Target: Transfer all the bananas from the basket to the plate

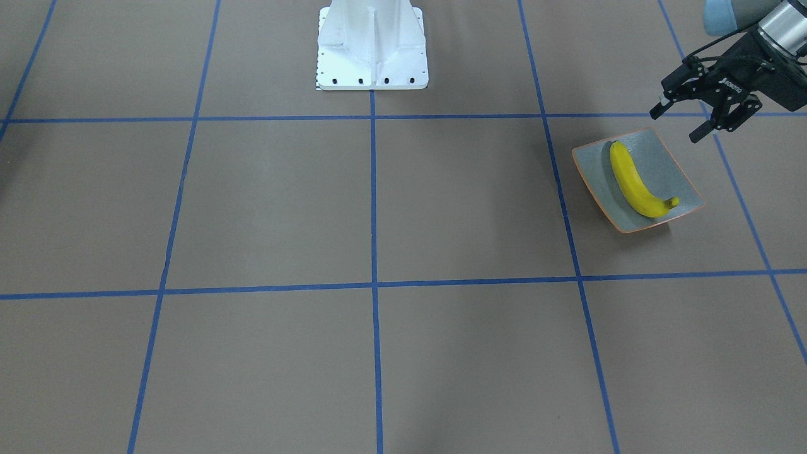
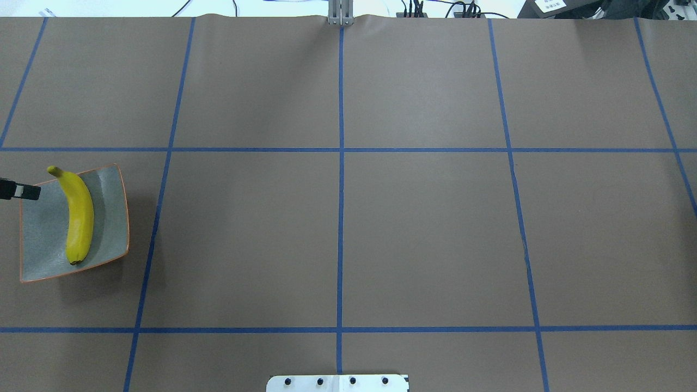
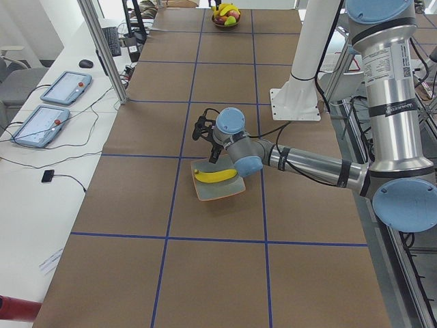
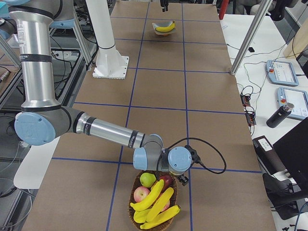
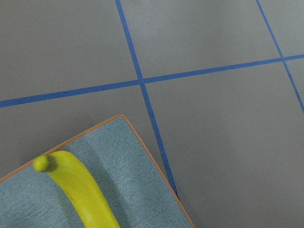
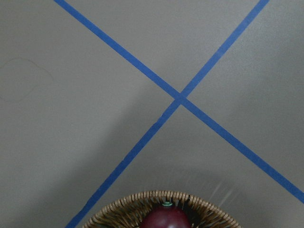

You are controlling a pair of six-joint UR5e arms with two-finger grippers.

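One banana on plate | left tool agape, angled beside | right tool: unclear

The plate lies at the robot's left end of the surface; one banana lies in it, along its length, stem end away from the robot; the left end effector hangs over the plate's outer edge; the basket sits at the surface's right end, well apart from the plate; three bananas lie in it, with apples behind them toward the plate; the right end effector hangs over the basket's inner rim; the base stands between, at the robot's edge.
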